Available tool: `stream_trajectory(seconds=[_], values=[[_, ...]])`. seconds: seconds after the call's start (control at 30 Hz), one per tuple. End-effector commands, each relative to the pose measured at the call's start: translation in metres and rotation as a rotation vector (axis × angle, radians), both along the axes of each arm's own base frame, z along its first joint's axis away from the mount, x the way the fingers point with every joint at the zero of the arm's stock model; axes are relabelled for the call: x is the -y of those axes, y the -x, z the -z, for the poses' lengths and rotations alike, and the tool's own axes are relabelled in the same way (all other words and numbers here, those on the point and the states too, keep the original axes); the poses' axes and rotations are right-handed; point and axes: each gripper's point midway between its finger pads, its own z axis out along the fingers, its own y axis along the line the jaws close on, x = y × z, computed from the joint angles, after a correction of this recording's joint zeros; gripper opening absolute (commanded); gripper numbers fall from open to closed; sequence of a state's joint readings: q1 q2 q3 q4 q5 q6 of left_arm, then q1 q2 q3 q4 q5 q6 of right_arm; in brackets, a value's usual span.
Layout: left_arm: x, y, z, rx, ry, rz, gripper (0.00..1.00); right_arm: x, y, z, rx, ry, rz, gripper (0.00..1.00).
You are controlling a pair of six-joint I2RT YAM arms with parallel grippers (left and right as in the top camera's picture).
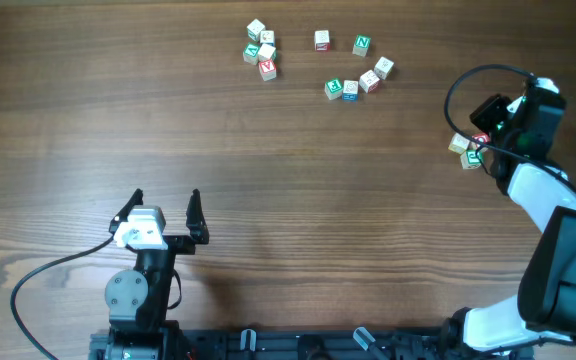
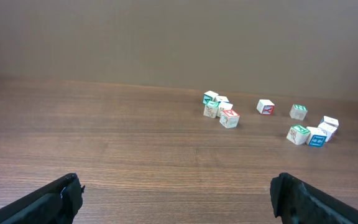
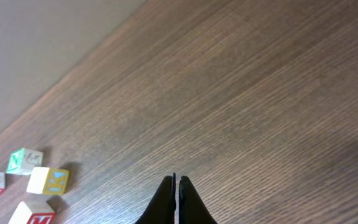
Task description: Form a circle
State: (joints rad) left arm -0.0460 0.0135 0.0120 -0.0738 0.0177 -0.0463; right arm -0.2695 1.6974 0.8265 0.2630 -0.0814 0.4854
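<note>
The right gripper [image 3: 176,183], fingers pressed together and empty, sat just right of the stray blocks [image 3: 48,180], while the spread-open left gripper [image 1: 165,198] was well apart.

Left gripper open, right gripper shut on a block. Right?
No. The right gripper is shut but holds nothing: the right wrist view shows its tips pressed together with nothing between them. The left gripper is open, as you say.

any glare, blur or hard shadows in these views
Overhead: even light, no glare, only a faint shadow on the wooden table beside the left gripper. Left wrist: blocks crisp, near fingers dark and soft. Right wrist: grain slightly blurred, the shut right gripper a black silhouette.
</note>
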Motion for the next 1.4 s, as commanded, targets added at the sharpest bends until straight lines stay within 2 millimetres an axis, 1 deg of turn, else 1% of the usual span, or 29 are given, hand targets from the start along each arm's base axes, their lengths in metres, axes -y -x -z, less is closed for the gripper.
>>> stream_trajectory(seconds=[0.0,0.03,0.07,0.13,0.23,0.33,0.4,0.43,0.5,0.6,0.8,0.93,1.07,1.13,1.23,1.3,1.37], values=[[0.004,0.0,0.002,0.0,0.008,0.02,1.0,-0.006,-0.009,-0.006,0.021,-0.021,-0.042,0.05],[0.004,0.0,0.002,0.0,0.008,0.02,1.0,-0.021,-0.009,-0.005,0.024,-0.05,-0.128,0.05],[0.004,0.0,0.002,0.0,0.008,0.02,1.0,-0.029,-0.004,0.003,-0.011,-0.084,-0.157,0.05],[0.004,0.0,0.002,0.0,0.008,0.02,1.0,-0.033,0.004,0.012,-0.066,-0.133,-0.154,0.05],[0.004,0.0,0.002,0.0,0.008,0.02,1.0,-0.027,0.005,0.005,-0.12,-0.155,-0.145,0.05],[0.004,0.0,0.002,0.0,0.008,0.02,1.0,-0.015,0.012,0.007,-0.193,-0.144,-0.088,0.05],[0.004,0.0,0.002,0.0,0.008,0.02,1.0,-0.013,0.015,0.006,-0.214,-0.148,-0.085,0.05],[0.004,0.0,0.002,0.0,0.008,0.02,1.0,-0.01,0.019,0.005,-0.229,-0.148,-0.082,0.05],[0.004,0.0,0.002,0.0,0.007,0.02,1.0,0.0,0.03,0.002,-0.253,-0.196,-0.02,0.05],[0.004,0.0,0.002,0.0,0.008,0.02,1.0,0.007,0.042,0.009,-0.298,-0.218,0.008,0.05],[0.004,0.0,0.002,0.0,0.008,0.02,1.0,0.006,0.05,0.015,-0.339,-0.204,-0.007,0.04],[0.004,0.0,0.002,0.0,0.008,0.02,1.0,0.007,0.051,0.017,-0.35,-0.18,-0.024,0.05],[0.004,0.0,0.002,0.0,0.008,0.02,1.0,0.007,0.052,0.029,-0.376,-0.182,-0.024,0.04],[0.004,0.0,0.002,0.0,0.008,0.02,1.0,0.007,0.052,0.03,-0.377,-0.182,-0.024,0.05],[0.004,0.0,0.002,0.0,0.008,0.02,1.0,0.0,0.05,0.031,-0.384,-0.169,-0.052,0.05],[0.004,0.0,0.002,0.0,0.008,0.02,1.0,-0.004,0.05,0.035,-0.398,-0.164,-0.058,0.05],[0.004,0.0,0.002,0.0,0.008,0.02,1.0,-0.004,0.051,0.04,-0.414,-0.161,-0.049,0.04]])
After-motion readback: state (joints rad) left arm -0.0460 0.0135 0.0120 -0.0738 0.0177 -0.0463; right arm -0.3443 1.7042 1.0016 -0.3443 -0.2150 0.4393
